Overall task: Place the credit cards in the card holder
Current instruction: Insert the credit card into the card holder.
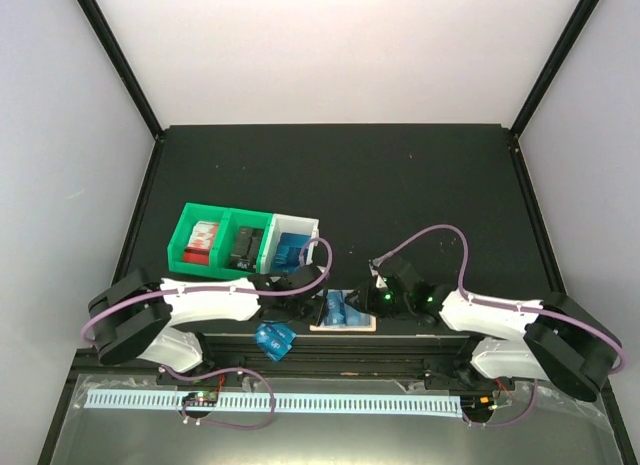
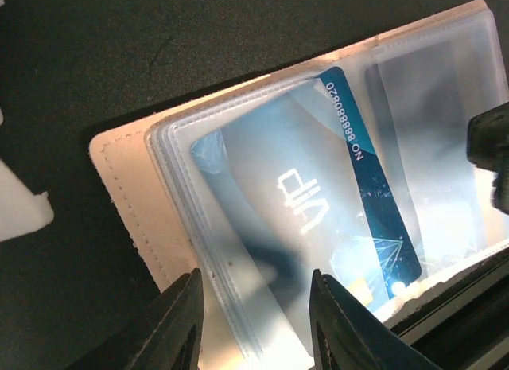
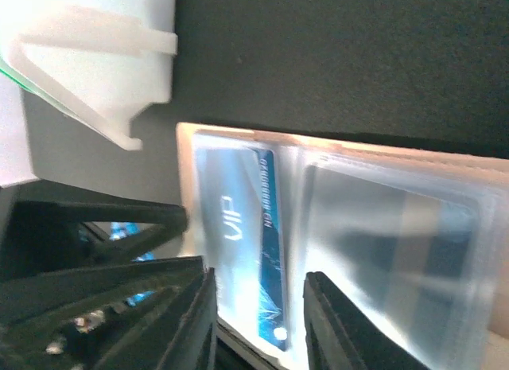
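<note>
Nearest the left wrist lens: left gripper [image 2: 254,326], black fingers parted, pinching nothing. Hangs over the near edge of the card holder [image 2: 119,187], open and flat on the black table [image 2: 119,52]. Tan stitched border to the left, a stack of clear sleeves across the rest. Inside one sleeve, blue credit card [image 2: 334,211], with white "VIP" lettering and a number along one long edge, slightly askew to the sleeve, one corner near the holder's lower rim. At the right margin, a dark part of the other arm, too cropped to read.

Much the same from the right wrist: right gripper [image 3: 258,326], jaws likewise apart, gripping nothing, hanging over the holder's near edge with the sleeved card showing in the gap. Left arm's dark fingers just beside it, at left. Corner of the white bin [image 3: 103,60] above, apart from the holder.

From overhead: both grippers meeting at the holder from opposite sides, close to the table's front edge, between the two arm bases. Just left of the holder and nearer that edge, loose cards [image 1: 273,337], blue, overlapping; contact with the holder impossible to tell. White bin touching the green bin [image 1: 195,262] further back on the left. Inside the white one, more blue cards [image 1: 289,253]. Something red and white in the green one's leftmost compartment.
</note>
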Controlling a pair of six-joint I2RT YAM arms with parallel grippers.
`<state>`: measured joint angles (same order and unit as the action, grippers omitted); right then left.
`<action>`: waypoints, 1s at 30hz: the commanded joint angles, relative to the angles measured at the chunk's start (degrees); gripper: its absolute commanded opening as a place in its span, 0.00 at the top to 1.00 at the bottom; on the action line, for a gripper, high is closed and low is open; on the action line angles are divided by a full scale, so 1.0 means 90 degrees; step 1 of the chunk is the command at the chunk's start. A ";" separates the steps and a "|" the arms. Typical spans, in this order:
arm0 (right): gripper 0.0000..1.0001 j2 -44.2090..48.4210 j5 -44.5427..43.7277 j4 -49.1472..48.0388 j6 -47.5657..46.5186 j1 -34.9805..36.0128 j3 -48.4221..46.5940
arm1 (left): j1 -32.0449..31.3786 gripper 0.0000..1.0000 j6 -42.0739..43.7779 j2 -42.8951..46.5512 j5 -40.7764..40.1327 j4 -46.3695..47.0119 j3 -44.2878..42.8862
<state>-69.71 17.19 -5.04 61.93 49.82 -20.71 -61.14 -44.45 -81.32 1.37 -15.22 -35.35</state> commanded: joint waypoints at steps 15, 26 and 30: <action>0.81 -0.1143 0.0043 0.0074 -0.0320 0.0726 -0.0648 | -0.0069 0.67 -0.0234 0.0175 0.0496 0.0052 0.0315; 0.83 -0.1006 0.0030 -0.0214 -0.0509 0.0763 -0.0567 | -0.0120 0.70 0.0043 0.0186 0.0411 0.0141 0.0264; 0.78 -0.0312 -0.0843 0.0497 -0.0952 0.0763 -0.0466 | -0.0097 0.58 0.0138 0.0475 -0.0091 -0.0246 0.0138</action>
<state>-78.26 16.51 -3.33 57.67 56.29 -25.41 -61.65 -44.56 -79.00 3.97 -15.84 -32.73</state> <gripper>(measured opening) 0.200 0.373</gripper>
